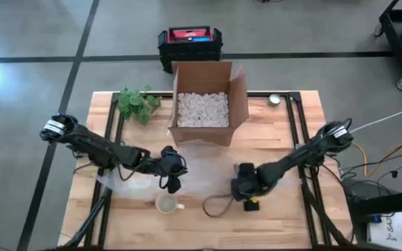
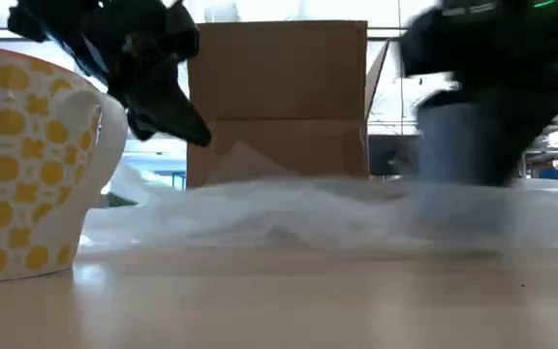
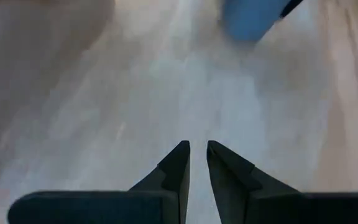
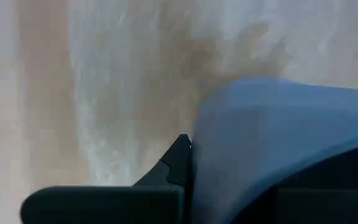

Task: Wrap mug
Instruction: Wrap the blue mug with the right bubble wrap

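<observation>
High view: the white, yellow-patterned mug (image 1: 166, 203) stands just off the clear bubble wrap (image 1: 201, 171), left pincer (image 1: 174, 185) nearly clenched above it, right pincer (image 1: 246, 189) grasping a blue object; a careless sweep could topple the mug.

Bright, even daylight fills the overhead view, with floor glare at nine o'clock. In the low view, windows backlight the cardboard box (image 2: 277, 102); the mug (image 2: 27, 160) looms soft, and motion blur smears two o'clock. Both wrist views are hazy beyond the pincers.
</observation>
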